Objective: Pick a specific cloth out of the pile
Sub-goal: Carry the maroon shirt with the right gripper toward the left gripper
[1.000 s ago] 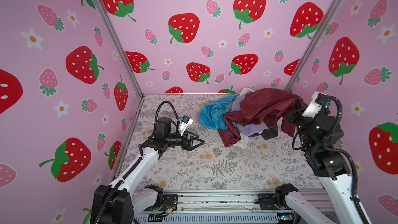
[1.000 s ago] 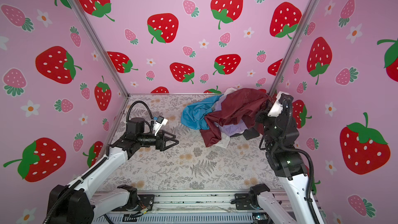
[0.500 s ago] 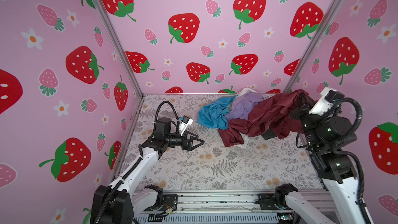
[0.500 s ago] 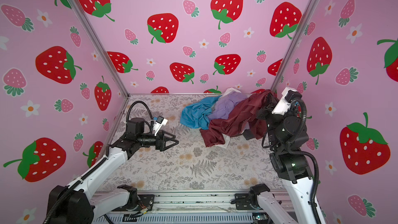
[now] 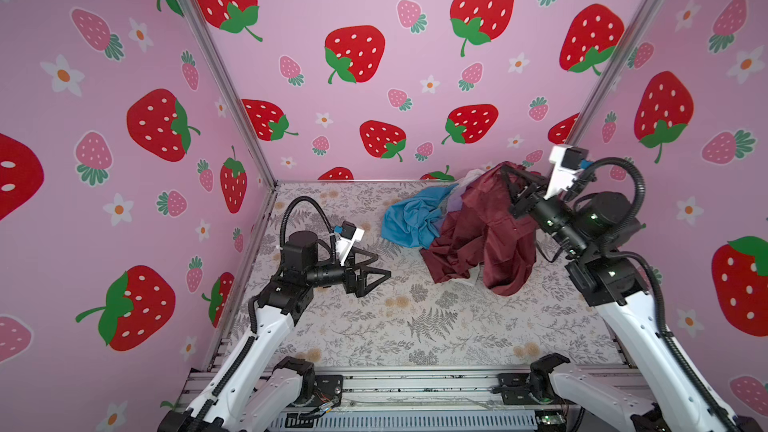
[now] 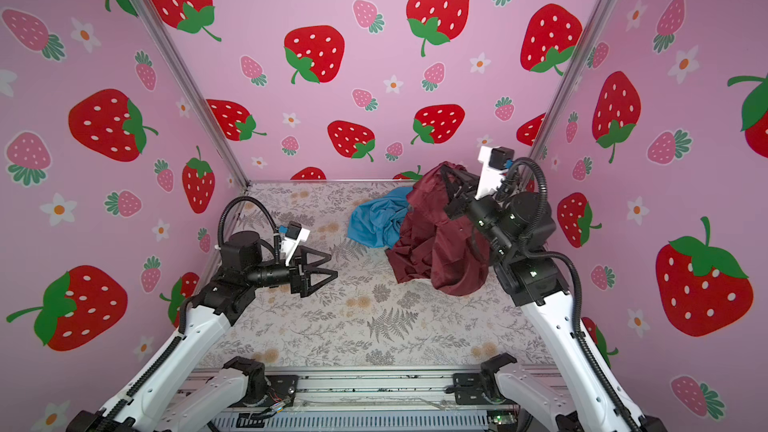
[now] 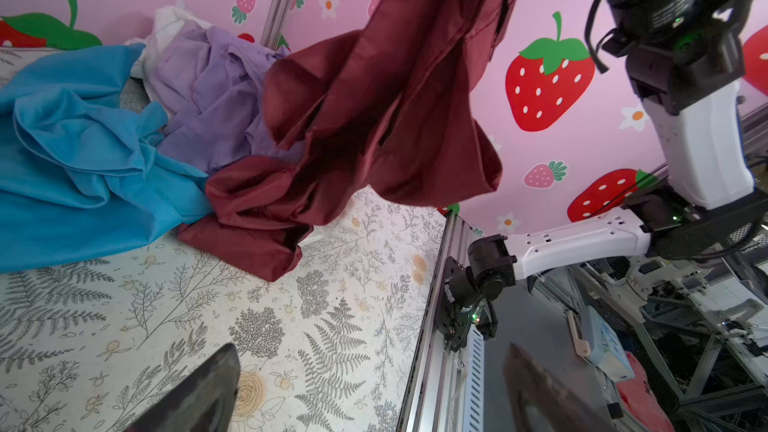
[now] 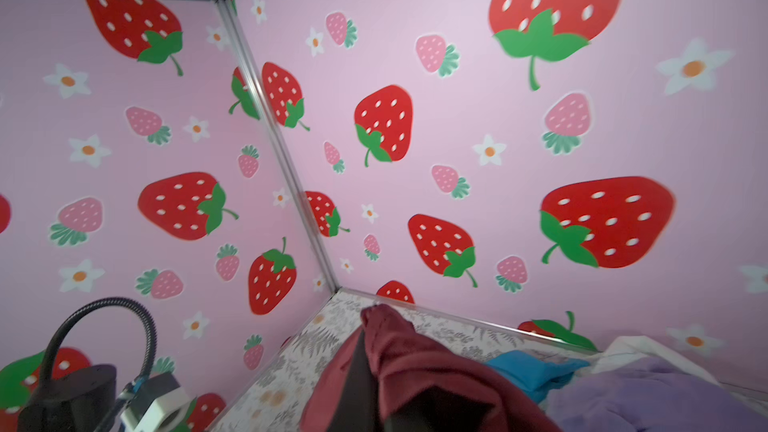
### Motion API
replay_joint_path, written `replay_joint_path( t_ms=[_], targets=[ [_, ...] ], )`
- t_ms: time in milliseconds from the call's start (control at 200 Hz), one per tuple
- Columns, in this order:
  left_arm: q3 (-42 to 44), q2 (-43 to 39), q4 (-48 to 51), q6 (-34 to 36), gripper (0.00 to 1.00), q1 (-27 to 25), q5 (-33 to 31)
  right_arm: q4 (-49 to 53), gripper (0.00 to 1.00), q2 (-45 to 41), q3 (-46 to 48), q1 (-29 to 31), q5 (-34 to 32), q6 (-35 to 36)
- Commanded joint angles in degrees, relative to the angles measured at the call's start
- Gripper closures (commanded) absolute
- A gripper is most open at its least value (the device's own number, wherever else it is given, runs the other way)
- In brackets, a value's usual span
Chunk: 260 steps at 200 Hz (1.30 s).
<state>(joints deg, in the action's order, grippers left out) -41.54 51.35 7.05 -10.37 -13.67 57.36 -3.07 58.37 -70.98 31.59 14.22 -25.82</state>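
The dark maroon cloth [image 5: 486, 226] [image 6: 440, 238] hangs from my right gripper [image 5: 505, 168] [image 6: 446, 168], which is shut on its top edge high at the back right. In the left wrist view the cloth [image 7: 386, 110] drapes down, and its lower folds lie on the table against the pile [image 5: 455, 201]. The right wrist view shows maroon fabric [image 8: 415, 363] wrapped over the right gripper [image 8: 368, 320]. My left gripper [image 5: 382, 266] [image 6: 333, 265] [image 7: 371, 349] hovers open and empty over the table's left side, well apart from the pile.
A bright blue cloth [image 5: 411, 218] [image 7: 83, 151], a lavender cloth [image 7: 212, 93] and a white one [image 7: 166, 27] are heaped at the back of the table. Pink strawberry walls [image 5: 374, 76] close three sides. A metal rail [image 5: 415, 384] runs along the table's front edge.
My right gripper has pulled the maroon cloth rightwards off the pile, then lifted it higher, so it now hangs instead of lying spread. The left arm has moved only slightly.
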Motion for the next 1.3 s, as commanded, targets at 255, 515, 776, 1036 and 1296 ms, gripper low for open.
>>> replay_joint_path(
  t_ms=[255,515,776,1036,1296],
  targets=[
    [-1.33,-5.72,1.63,0.16,0.01,-1.93,-3.41,-5.48,1.00,22.06,-13.22,22.98,2.98,6.16],
    [-0.60,-9.11,2.51,2.01,0.01,-3.24,-4.89,-8.83,1.00,40.14,-29.85,24.82,9.10,2.62],
    [-0.56,-9.61,3.15,3.40,0.01,-3.73,-5.24,-7.26,1.00,56.15,-41.23,24.78,17.33,-1.93],
    [-0.65,-9.52,3.23,3.77,0.01,-3.79,-5.08,-5.19,1.00,57.54,-32.74,23.54,16.51,-1.94],
    [-0.65,-9.60,3.16,3.88,0.01,-3.99,-4.97,-5.82,1.00,51.93,-16.77,21.35,13.27,-1.69]
  ],
)
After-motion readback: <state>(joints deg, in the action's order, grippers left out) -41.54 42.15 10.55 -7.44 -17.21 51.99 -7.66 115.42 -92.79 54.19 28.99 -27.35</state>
